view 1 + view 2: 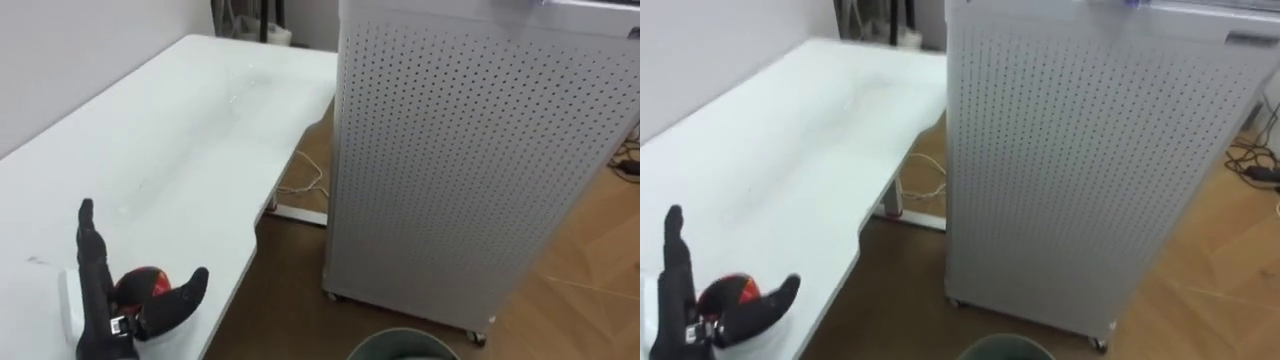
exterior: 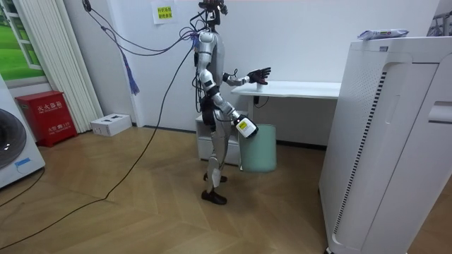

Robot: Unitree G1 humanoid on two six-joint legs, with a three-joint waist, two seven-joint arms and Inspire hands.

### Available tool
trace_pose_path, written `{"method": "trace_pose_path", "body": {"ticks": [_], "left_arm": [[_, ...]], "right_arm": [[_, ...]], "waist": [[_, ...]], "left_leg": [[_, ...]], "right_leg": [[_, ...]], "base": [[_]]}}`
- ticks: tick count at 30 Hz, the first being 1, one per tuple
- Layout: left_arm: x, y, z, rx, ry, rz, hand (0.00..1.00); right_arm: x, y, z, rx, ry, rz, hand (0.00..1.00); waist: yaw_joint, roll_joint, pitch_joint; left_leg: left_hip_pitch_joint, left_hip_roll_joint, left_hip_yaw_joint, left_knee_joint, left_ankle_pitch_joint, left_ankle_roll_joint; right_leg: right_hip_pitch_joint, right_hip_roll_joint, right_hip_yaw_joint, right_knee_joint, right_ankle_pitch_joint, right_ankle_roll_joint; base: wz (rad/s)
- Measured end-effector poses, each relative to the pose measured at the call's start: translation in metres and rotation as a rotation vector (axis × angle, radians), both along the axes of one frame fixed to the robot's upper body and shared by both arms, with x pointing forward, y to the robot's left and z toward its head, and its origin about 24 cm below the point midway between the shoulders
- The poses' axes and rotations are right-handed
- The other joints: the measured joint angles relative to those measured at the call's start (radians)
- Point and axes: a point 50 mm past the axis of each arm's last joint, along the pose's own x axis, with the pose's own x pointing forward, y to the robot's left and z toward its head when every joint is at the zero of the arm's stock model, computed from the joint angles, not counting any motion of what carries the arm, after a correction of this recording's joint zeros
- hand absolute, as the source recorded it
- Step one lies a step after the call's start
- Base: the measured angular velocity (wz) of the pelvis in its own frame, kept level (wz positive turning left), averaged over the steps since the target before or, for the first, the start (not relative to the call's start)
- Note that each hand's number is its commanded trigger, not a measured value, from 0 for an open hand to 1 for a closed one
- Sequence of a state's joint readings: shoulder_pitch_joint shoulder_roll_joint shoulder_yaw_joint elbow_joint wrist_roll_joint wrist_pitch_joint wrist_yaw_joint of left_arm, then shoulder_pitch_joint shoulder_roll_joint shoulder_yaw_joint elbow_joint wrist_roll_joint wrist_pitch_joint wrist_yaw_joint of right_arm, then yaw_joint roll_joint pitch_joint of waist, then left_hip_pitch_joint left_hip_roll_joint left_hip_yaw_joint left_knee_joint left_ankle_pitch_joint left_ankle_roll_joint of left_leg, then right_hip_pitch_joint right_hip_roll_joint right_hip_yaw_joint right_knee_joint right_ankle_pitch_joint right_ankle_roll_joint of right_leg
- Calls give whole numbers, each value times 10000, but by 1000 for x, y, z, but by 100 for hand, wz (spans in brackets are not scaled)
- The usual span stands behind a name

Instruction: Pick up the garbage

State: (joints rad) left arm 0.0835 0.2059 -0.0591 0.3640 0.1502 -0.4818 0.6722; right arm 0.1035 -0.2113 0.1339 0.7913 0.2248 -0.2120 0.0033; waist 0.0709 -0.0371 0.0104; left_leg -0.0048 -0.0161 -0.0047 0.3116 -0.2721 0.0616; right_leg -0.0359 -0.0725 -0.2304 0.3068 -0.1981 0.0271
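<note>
Lower left of frame: my left hand [image 1: 105,322], fingers [image 1: 92,255] open, red garbage [image 1: 140,284] right of them, before thumb.

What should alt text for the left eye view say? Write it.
The left hand, open, is over the white table at its near end, with a red thing between thumb and fingers. A perforated white cabinet stands to the right, and the rim of a bin shows at the bottom.
</note>
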Motion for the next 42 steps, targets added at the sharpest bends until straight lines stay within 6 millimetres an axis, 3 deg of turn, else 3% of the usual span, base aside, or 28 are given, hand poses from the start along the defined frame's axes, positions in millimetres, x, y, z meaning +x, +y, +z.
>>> {"method": "trace_pose_path", "body": {"ticks": [4, 17, 21, 33, 36, 37, 38, 39, 42], "left_arm": [[-2, 0, -3, 37, 229, -116, 0], [-12, 5, -10, 233, 692, 15, 0], [-12, 5, -10, 242, 711, 28, 0], [-25, 10, -27, 256, 1614, 262, 0], [-27, 11, -31, 195, 1775, 307, 22], [-26, 11, -31, 193, 1779, 308, 47], [-26, 11, -31, 191, 1779, 306, 62], [-24, 11, -31, 175, 1770, 311, 100], [-20, 12, -33, 193, 1765, 449, 100]], "right_arm": [[3, 2, 3, 118, -186, 158, 100], [5, 4, 4, 98, -248, 291, 100], [5, 4, 4, 66, -228, 415, 100], [-1, 4, 1, -9, -58, 499, 100], [-2, 4, 1, -33, -33, 469, 100], [-2, 4, 1, -44, -29, 456, 100], [-2, 4, 1, -45, -27, 453, 100], [-2, 5, 1, -33, -21, 466, 100], [-3, 9, -1, -28, 52, 695, 100]], "waist": [[166, -175, -25], [215, -283, 1], [223, -372, 52], [203, -427, 33], [185, -428, 34], [187, -427, 34], [177, -427, 34], [177, -427, 34], [164, -427, 35]], "left_leg": [[90, 4, -39, -56, 0, 0], [103, -39, -302, -102, 4, -19], [95, -39, -315, -116, 8, -26], [166, -24, -297, -196, 11, -29], [164, -18, -277, -196, 11, -30], [160, -15, -264, -195, 11, -30], [158, -14, -262, -195, 11, -30], [154, -9, -266, -194, 13, -33], [182, -7, -280, -196, 16, -39]], "right_leg": [[193, 52, 72, -249, 17, 3], [338, 46, -37, -313, 32, 11], [339, 50, -53, -323, 32, 10], [443, 71, -78, -504, 34, 15], [450, 70, -99, -512, 35, 15], [450, 72, -106, -510, 35, 15], [450, 72, -110, -510, 36, 14], [459, 70, -138, -510, 44, 6], [538, 71, -165, -509, 48, 2]], "base": [[2], [6], [0], [0], [0], [0], [0], [0], [5]]}}
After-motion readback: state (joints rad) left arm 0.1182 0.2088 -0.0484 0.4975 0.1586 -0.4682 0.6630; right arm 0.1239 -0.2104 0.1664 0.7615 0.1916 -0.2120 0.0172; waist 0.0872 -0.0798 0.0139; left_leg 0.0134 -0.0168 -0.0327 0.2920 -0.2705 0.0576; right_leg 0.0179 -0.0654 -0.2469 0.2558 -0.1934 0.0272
